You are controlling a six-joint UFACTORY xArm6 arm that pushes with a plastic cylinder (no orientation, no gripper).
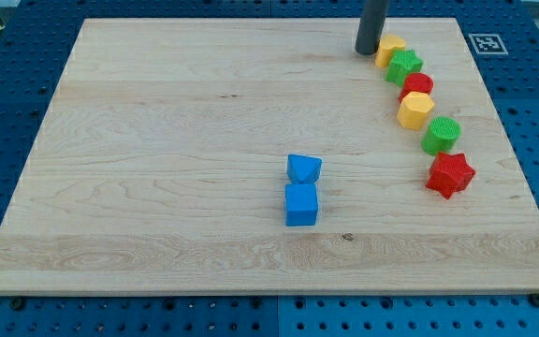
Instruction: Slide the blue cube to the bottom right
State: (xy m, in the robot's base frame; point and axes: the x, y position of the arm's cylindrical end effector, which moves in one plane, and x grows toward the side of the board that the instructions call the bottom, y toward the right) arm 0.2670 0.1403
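The blue cube [301, 205] lies a little below the middle of the wooden board [157, 140]. A second blue block [303, 169], wedge-like in shape, touches its top side. My tip [368, 51] is at the view's top, right of centre, far above and to the right of the blue cube. It stands just left of a yellow block [390, 49], close to it or touching it.
A curved row of blocks runs down the view's right: the yellow block, a green star [404, 67], a red block [417, 84], a yellow hexagon [415, 110], a green cylinder [441, 135], a red star [450, 174]. A marker tag [486, 43] sits at the top right corner.
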